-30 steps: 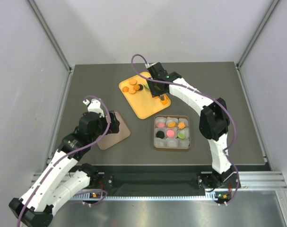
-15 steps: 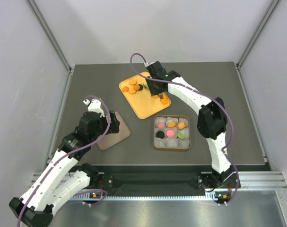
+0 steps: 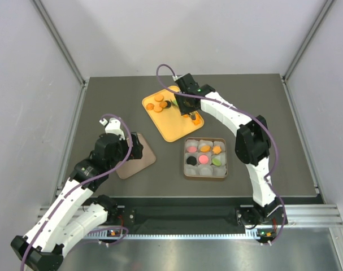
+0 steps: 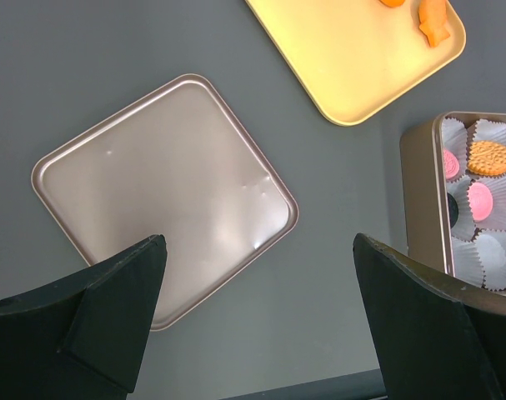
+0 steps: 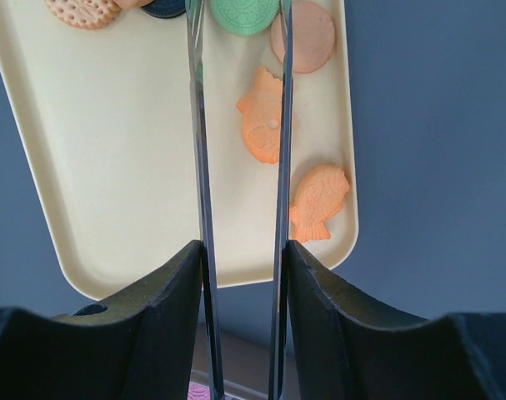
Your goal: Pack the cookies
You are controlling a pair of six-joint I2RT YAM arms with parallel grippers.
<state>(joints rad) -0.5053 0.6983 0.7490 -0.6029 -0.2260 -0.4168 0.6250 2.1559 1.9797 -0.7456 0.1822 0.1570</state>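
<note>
Since a second before, the right hand (image 3: 186, 105) had slid a little across the yellow tray (image 3: 174, 131) toward the round cookies (image 3: 159, 103) at its far end. It was clenched on metal tongs (image 5: 279, 167), whose blades straddled a green cookie (image 5: 246, 15); whether they touched it I could not tell. Two orange fish-shaped cookies (image 5: 257, 125) lay by the blades. Six more cookies sat in paper cups (image 4: 494, 242) in the square tin (image 3: 205, 177) near the tray. Further left, the left hand (image 4: 259, 242) hung wide open over the lid (image 4: 161, 208) on the table (image 3: 273, 113).
</note>
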